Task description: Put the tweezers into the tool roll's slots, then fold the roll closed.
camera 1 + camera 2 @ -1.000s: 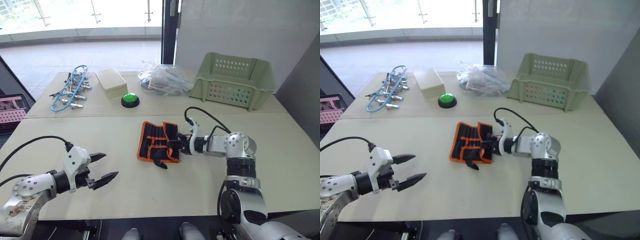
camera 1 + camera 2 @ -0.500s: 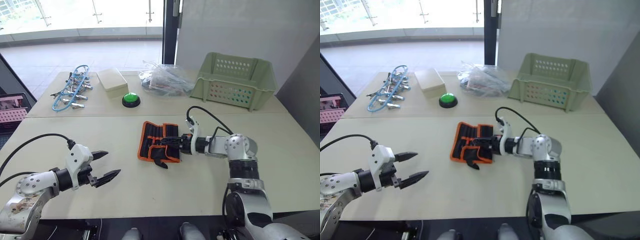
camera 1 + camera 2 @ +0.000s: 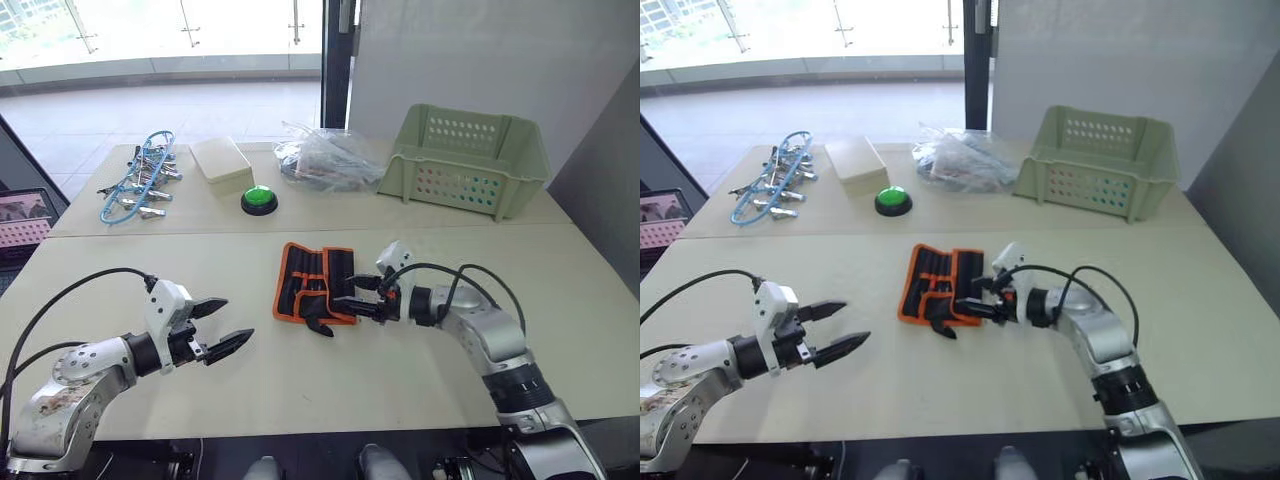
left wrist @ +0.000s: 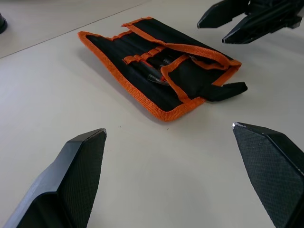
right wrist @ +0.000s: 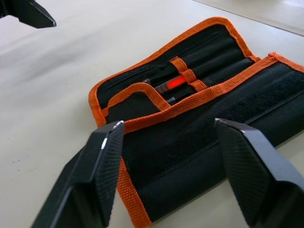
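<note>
The tool roll [image 3: 312, 283], black with orange edging, lies partly folded at the table's middle, its black strap [image 4: 231, 89] sticking out toward me. Dark tweezers [image 5: 176, 83] sit in the slots [image 4: 153, 56] under an orange loop; the folded flap hides the rest of them. My right gripper [image 3: 356, 296] is open at the roll's right edge, its fingers spread just above the folded flap [image 5: 209, 128] with nothing between them. Well left of the roll, my left gripper [image 3: 222, 322] hovers open and empty over bare table, pointing at the roll.
At the back stand a green plastic basket [image 3: 470, 160], a crumpled clear bag [image 3: 325, 155], a green button [image 3: 260, 200], a cream box [image 3: 223, 165] and silver clips with blue cables [image 3: 140, 185]. Bare tabletop surrounds the roll.
My right gripper, shut at the roll's right edge a second ago, has opened, and its arm has swung up and out to the right. The left gripper has edged toward the roll.
</note>
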